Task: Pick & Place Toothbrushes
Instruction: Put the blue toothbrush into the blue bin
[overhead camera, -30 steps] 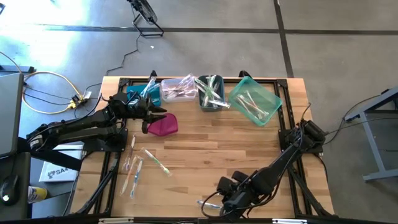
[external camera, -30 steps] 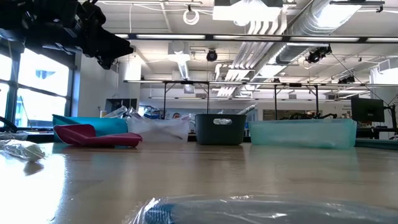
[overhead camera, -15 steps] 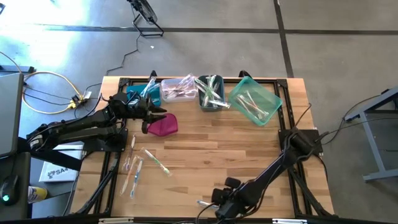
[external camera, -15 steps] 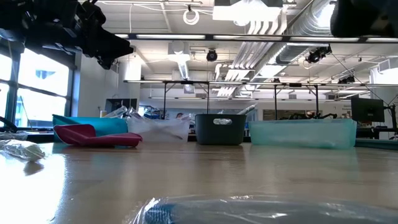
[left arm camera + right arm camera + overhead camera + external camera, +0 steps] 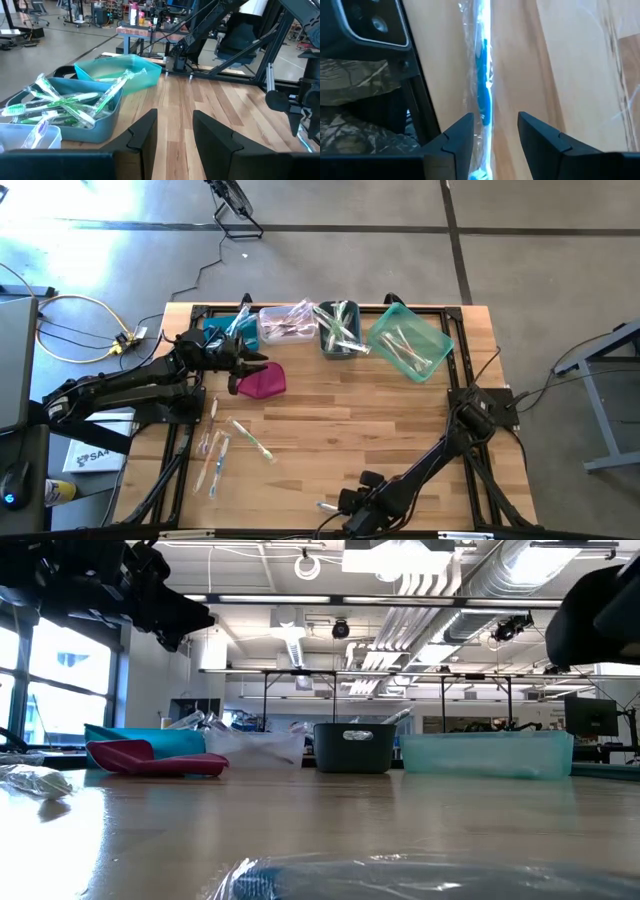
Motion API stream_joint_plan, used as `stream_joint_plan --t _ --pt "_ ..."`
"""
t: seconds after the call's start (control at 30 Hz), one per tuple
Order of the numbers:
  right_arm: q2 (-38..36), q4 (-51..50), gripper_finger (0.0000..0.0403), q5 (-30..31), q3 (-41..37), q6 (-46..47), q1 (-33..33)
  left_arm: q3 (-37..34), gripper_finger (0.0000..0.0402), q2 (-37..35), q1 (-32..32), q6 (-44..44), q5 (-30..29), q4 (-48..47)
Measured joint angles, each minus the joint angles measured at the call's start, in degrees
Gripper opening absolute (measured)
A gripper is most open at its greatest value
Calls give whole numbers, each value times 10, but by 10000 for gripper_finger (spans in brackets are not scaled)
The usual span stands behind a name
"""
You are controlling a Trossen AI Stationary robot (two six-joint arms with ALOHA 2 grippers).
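The right gripper (image 5: 492,135) hangs with fingers spread over a wrapped blue toothbrush (image 5: 483,95) at the counter (image 5: 360,420) edge. A skewed closing could nudge it off. The left gripper (image 5: 172,130), fingers apart, holds nothing.

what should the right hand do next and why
Probably lower straight down and close. The right hand is open over a wrapped blue toothbrush lying at the table's near edge, lined up between its fingers but not yet gripped. The left hand waits by the bins.
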Motion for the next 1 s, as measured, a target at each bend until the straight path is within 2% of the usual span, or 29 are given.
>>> stream_joint_plan --t 0.37,0.63,1.0 --pt "5 53 146 -1 -34 22 8 0 122 0 0 0 0 0" --pt "6 49 142 10 -35 29 8 0 122 0 0 0 0 0" --pt "7 3 49 38 -36 32 -2 0 122 0 0 0 1 0"
